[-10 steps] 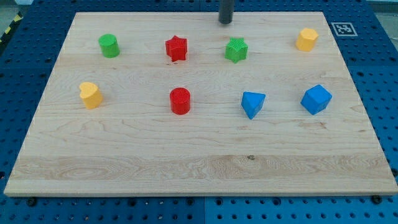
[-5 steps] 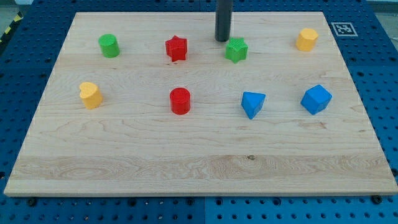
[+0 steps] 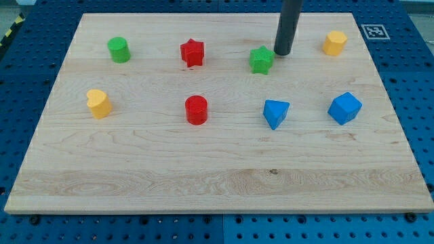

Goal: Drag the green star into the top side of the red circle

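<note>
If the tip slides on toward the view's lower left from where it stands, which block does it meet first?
My tip sits just upper right of the green star, so it would likely meet that first; the red circle lies farther along.

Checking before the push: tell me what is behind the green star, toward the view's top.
My tip stands just behind the green star, at its upper right, close or touching. Past it lies bare wooden board. The rod hides a narrow strip of board; nothing can be seen there.
</note>
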`<action>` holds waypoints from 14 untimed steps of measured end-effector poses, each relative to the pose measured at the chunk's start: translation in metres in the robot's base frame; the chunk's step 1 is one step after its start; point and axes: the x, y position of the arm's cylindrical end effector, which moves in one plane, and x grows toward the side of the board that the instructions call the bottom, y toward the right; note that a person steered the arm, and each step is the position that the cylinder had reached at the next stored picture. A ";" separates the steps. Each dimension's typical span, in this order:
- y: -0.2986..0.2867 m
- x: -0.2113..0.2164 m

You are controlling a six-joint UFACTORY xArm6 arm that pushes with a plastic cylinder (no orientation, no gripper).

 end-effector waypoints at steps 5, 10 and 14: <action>-0.090 0.067; -0.153 0.067; -0.099 0.067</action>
